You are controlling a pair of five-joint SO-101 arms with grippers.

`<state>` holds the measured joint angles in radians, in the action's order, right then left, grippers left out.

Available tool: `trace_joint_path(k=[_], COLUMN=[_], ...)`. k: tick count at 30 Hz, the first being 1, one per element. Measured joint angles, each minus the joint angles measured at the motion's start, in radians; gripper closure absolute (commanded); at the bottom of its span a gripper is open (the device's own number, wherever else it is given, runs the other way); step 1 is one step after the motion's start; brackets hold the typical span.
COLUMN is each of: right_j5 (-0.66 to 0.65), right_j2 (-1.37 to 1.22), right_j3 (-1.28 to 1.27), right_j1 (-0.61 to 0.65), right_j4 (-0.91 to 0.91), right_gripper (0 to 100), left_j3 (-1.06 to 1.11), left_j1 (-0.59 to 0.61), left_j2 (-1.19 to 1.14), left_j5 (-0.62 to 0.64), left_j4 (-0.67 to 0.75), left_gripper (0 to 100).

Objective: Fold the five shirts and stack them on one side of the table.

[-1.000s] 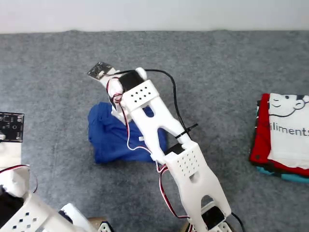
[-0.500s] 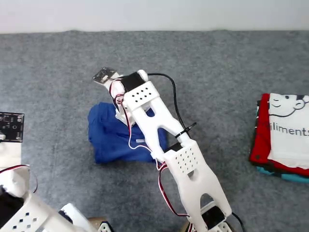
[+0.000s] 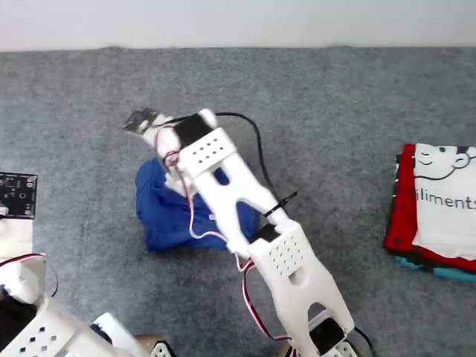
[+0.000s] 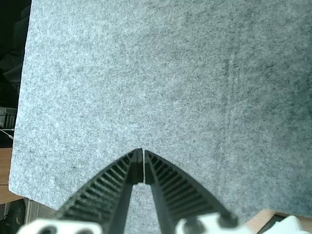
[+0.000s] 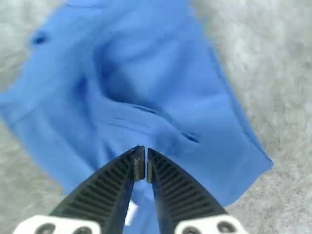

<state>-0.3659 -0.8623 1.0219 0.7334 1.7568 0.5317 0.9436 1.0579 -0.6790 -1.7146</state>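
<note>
A crumpled blue shirt (image 3: 169,210) lies left of the table's middle. My right arm (image 3: 223,186) stretches from the near edge across it, its wrist above the shirt's far edge. In the right wrist view my right gripper (image 5: 142,165) is shut just above the blue shirt (image 5: 146,83), and no cloth shows between the tips. A stack of folded shirts (image 3: 435,212), white on top of red and teal, sits at the right edge. My left gripper (image 4: 144,168) is shut and hangs over bare grey felt (image 4: 170,73). The left arm's forearm (image 3: 33,327) is at the near left corner.
Grey felt covers the whole table (image 3: 335,119). A small black circuit board (image 3: 16,195) sits at the left edge. The table's edge (image 4: 22,112) runs close beside my left gripper. Open felt lies between the blue shirt and the stack.
My right arm's wrist has swung left and slightly nearer over the blue shirt. The shirt, the stack and the left arm have stayed put.
</note>
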Motion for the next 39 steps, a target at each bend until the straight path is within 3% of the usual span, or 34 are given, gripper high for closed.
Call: trace_joint_path(k=[5, 12, 23, 29, 35, 39], right_j5=[-0.002, -0.002, -0.002, -0.002, -0.002, -0.002], right_j2=[0.028, 0.028, -0.008, -0.025, -0.034, -0.034], right_j3=[-0.074, -0.075, -0.075, -0.075, -0.075, -0.075], right_j1=[0.057, -0.041, -0.068, -0.035, -0.015, -0.009], right_j4=[0.0, 0.0, -0.028, -0.028, -0.028, -0.028], right_gripper=[97.6, 79.6, 80.2, 90.7, 91.6, 98.1], left_j3=[0.0, 0.0, 0.0, 0.0, 0.0, 0.0], left_j1=[0.0, 0.0, 0.0, 0.0, 0.0, 0.0], left_j2=[0.0, 0.0, 0.0, 0.0, 0.0, 0.0], left_j5=[0.0, 0.0, 0.0, 0.0, 0.0, 0.0], left_j4=[0.0, 0.0, 0.0, 0.0, 0.0, 0.0], left_gripper=[98, 98, 98, 98, 98, 98])
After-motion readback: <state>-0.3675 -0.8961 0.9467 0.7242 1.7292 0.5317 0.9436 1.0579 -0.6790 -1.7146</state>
